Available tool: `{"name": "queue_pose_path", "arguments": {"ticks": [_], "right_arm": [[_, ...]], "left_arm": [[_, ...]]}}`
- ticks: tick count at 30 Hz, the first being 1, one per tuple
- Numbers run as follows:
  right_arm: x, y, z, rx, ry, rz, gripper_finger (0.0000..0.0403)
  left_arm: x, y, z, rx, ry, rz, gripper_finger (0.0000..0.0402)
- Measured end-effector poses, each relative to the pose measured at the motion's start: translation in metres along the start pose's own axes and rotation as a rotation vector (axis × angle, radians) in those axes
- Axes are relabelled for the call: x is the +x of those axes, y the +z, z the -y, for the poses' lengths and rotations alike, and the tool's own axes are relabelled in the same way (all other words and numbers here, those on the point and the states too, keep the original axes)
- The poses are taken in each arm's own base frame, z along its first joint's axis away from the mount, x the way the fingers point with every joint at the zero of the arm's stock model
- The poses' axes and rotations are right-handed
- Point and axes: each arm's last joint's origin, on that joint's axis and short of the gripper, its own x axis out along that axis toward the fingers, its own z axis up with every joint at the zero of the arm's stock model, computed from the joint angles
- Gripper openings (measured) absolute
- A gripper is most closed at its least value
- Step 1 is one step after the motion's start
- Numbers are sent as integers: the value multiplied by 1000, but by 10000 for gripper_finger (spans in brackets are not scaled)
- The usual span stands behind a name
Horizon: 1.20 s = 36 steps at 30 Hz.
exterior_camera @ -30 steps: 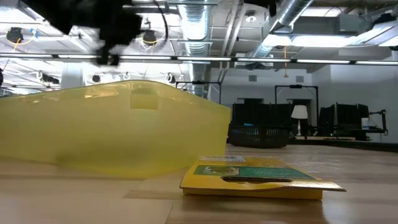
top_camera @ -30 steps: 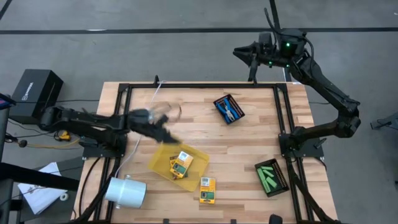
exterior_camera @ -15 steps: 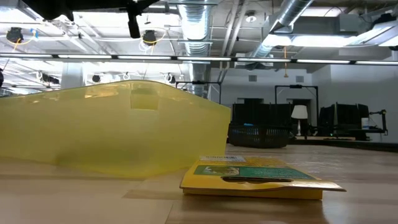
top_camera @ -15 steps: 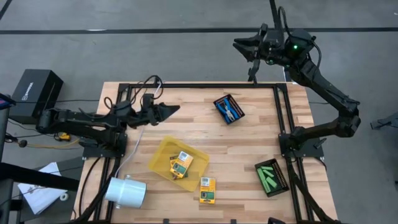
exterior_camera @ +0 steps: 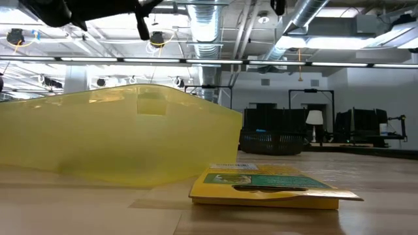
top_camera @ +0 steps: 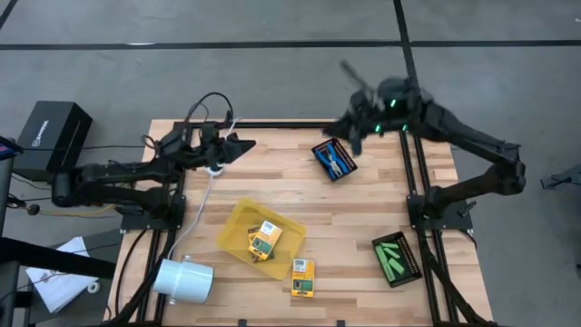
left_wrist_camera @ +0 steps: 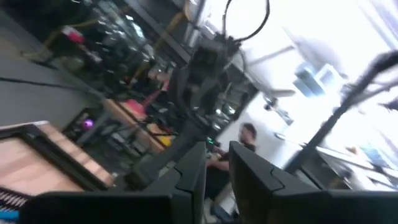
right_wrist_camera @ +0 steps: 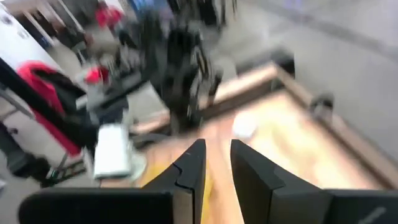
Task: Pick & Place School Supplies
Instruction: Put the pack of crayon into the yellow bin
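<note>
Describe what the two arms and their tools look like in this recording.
Both arms are dark, jointed and slim. The left arm carries a looping black cable near its tool. The right arm shows a green light near its tool. Each tool has two dark angular fingers.

The wooden table (top_camera: pixel 363 213) carries a yellow tray (top_camera: pixel 238 229) lower left, a crayon box (top_camera: pixel 303 277) beside it, and two black mesh trays (top_camera: pixel 334 160) (top_camera: pixel 397 259) at right.
</note>
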Motion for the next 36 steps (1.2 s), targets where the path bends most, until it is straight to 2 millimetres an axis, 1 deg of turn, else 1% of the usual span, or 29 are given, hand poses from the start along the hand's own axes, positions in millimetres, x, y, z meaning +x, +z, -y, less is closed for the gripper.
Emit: {"name": "queue_pose_path", "arguments": {"ticks": [2,5,7,10,14,17,20,23,27,31,34,36], "right_arm": [[10,-15,-17,90,4,-62,68],[18,-36,-43,257,19,-160,68],[24,-58,-61,353,3,-246,68],[34,-99,-82,461,-90,-341,66],[37,-142,-102,614,-189,-348,53],[44,-169,-115,720,-178,-311,30],[59,-191,-125,779,-160,-296,5],[85,-204,-138,821,-91,-306,6],[122,-230,-150,863,-13,-335,2],[152,-257,-166,910,28,-409,1],[170,-276,-177,943,34,-463,0],[177,-285,-185,963,41,-489,0]], "left_arm": [[-3,5,0,12,-28,-21,58],[-6,12,-3,33,-59,-44,52],[-8,15,-6,43,-79,-82,49],[-10,19,-9,57,-111,-130,45],[-12,21,-11,55,-130,-163,40],[-12,20,-10,56,-146,-182,38],[-12,20,-10,63,-157,-193,37],[-12,18,-11,57,-165,-223,37],[-12,19,-11,61,-182,-238,33],[-13,18,-11,61,-192,-250,31],[-13,18,-10,60,-207,-270,30],[-13,17,-10,61,-217,-281,30]]}}
